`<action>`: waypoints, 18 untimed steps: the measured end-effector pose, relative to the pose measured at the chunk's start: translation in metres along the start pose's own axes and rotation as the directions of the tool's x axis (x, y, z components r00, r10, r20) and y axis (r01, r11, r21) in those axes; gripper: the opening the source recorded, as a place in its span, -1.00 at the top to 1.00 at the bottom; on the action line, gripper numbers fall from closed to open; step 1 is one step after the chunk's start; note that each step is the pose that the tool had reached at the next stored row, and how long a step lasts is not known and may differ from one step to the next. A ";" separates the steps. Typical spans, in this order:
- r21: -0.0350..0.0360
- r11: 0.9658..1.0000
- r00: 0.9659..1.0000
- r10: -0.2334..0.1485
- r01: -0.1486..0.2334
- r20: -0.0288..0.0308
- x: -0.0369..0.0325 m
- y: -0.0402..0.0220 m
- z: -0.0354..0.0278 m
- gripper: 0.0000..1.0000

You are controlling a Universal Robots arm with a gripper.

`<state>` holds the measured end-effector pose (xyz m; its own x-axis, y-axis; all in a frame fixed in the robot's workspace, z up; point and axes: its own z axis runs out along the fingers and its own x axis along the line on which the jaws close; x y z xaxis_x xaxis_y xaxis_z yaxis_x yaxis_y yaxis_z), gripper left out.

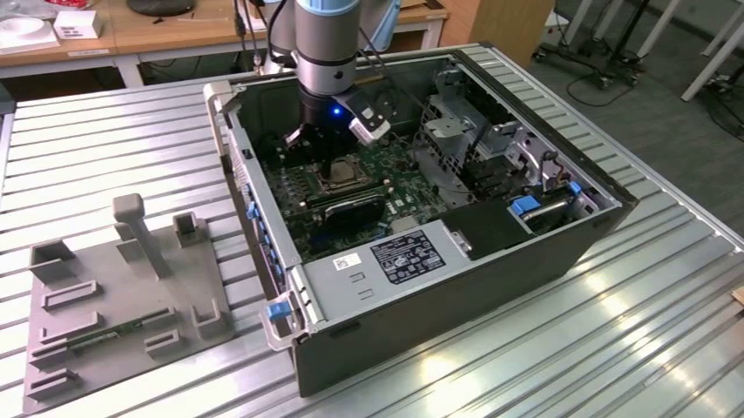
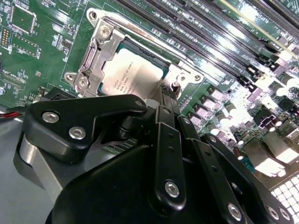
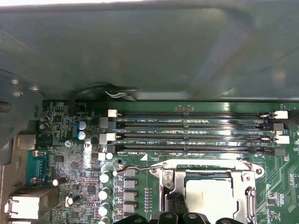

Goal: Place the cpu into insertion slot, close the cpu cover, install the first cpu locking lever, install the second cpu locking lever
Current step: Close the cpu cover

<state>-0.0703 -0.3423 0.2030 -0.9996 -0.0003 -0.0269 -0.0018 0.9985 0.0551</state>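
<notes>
as the arm point(image 1: 331, 43) hangs down into the open pc case point(image 1: 465, 270), we see the gripper point(image 1: 327, 146) right above the insertion slot point(image 2: 145, 48), w/ a blue light point(image 1: 336, 111) on the wrist just higher up. the cpu point(image 2: 133, 77) sits inside the slot, flat, grey face up. the cpu cover point(image 2: 92, 63) lies down over the slot, and the cpu's face shows thru its square window. in the second wrist view the gripper point(image 2: 167, 95) has its jaws drawn together w/ nothing btwn them, and they come to the slot's edge just beside the cpu; whether they touch metal there we can't tell. in the first wrist view the gripper point(image 3: 175, 205) comes in over the slot's rim on the side away from the memory slots point(image 3: 191, 130), which run parallel to the slot and near it. a thin wire lever point(image 3: 135, 169) sticks out from the slot's corner toward a row of capacitors point(image 3: 105, 191); latched or not, we can't tell. the green mobo point(image 2: 42, 60) spreads all round the slot. a grey fixture tray point(image 1: 117, 305) lies well apart from the slot, outside the case on the table point(image 1: 651, 331), toward the exterior view's left.
</notes>
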 end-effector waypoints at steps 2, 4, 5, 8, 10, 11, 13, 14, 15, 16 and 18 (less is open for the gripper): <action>0.000 1.000 1.000 0.000 0.000 0.001 0.0000 0.0000 0.0012 0.79; 0.000 1.000 1.000 0.000 0.000 0.001 0.0001 -0.0001 0.0026 0.79; 0.000 1.000 1.000 0.000 0.000 0.001 0.0001 -0.0002 0.0033 0.79; 0.001 1.000 1.000 0.000 0.000 0.000 0.0002 -0.0003 0.0038 0.79; 0.000 1.000 1.000 0.000 0.000 0.001 0.0002 -0.0002 0.0041 0.79; 0.000 1.000 1.000 0.000 0.000 0.001 0.0002 -0.0003 0.0041 0.79; 0.000 1.000 1.000 0.000 0.000 0.001 0.0002 -0.0002 0.0041 0.79; 0.000 1.000 1.000 0.000 0.000 0.001 0.0002 -0.0003 0.0043 0.79; 0.000 1.000 1.000 0.000 0.000 0.000 0.0002 -0.0003 0.0047 0.79; 0.001 1.000 1.000 0.000 0.000 0.000 0.0003 -0.0004 0.0052 0.79; 0.001 1.000 1.000 0.000 0.000 0.001 0.0004 -0.0006 0.0062 0.79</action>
<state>-0.0705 -0.3425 0.1967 -0.9996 -0.0003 -0.0275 -0.0018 0.9985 0.0540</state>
